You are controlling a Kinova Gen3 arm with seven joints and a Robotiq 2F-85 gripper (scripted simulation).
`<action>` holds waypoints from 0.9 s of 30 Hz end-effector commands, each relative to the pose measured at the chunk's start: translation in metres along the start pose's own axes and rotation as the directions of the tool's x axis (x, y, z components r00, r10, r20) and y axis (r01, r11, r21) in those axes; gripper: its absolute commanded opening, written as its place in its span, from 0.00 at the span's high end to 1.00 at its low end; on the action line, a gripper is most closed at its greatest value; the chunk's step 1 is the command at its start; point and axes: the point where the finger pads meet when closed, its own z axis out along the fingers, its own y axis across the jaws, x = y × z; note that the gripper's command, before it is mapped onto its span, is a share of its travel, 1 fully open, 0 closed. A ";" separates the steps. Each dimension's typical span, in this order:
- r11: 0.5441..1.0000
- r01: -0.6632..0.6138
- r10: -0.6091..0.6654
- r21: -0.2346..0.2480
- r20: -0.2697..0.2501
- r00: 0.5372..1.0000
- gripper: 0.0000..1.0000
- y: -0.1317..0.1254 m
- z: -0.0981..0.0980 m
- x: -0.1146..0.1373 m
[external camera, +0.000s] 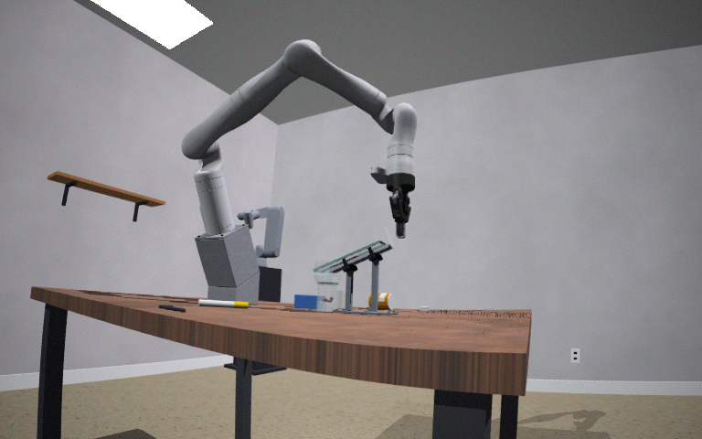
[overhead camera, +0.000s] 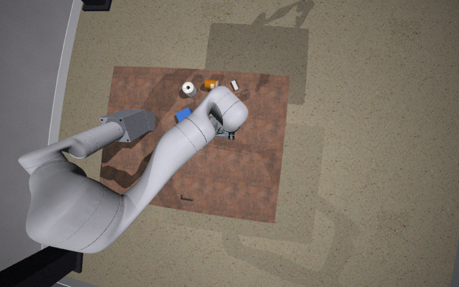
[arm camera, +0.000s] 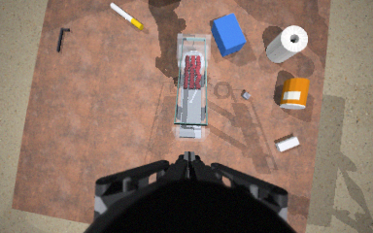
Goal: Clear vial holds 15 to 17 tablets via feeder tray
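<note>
The feeder tray (external camera: 354, 255) (arm camera: 191, 104) slopes on its two-post stand, and only a corner of it (overhead camera: 223, 132) shows under the arm in the overhead view. A cluster of red tablets (arm camera: 193, 72) lies in its lower half. The clear vial (external camera: 328, 293) stands upright on the table under the tray's low end; from the wrist it shows only as a faint outline (arm camera: 193, 43). My gripper (external camera: 399, 230) (arm camera: 188, 158) is shut and empty. It hangs just above and a little beyond the tray's high end, apart from it.
On the wooden table (external camera: 362, 351) (overhead camera: 220, 182) (arm camera: 97, 121) are a blue box (arm camera: 228, 34) (external camera: 309, 301) (overhead camera: 183, 114), a white roll (arm camera: 288, 44) (overhead camera: 189, 88), an orange bottle (arm camera: 294, 93) (external camera: 381, 300) (overhead camera: 211, 84), a small white box (arm camera: 287, 143) (overhead camera: 233, 85), a marker (arm camera: 126, 16) (external camera: 222, 304) and a black hex key (arm camera: 60, 39) (overhead camera: 186, 198).
</note>
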 end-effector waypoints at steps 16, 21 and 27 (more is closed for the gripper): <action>1.000 0.000 0.000 -0.001 0.002 1.000 1.00 0.000 -0.001 -0.001; 1.000 0.000 0.000 -0.001 0.002 1.000 1.00 0.000 0.000 0.003; 1.000 0.000 0.000 -0.001 0.002 1.000 1.00 0.000 0.008 0.023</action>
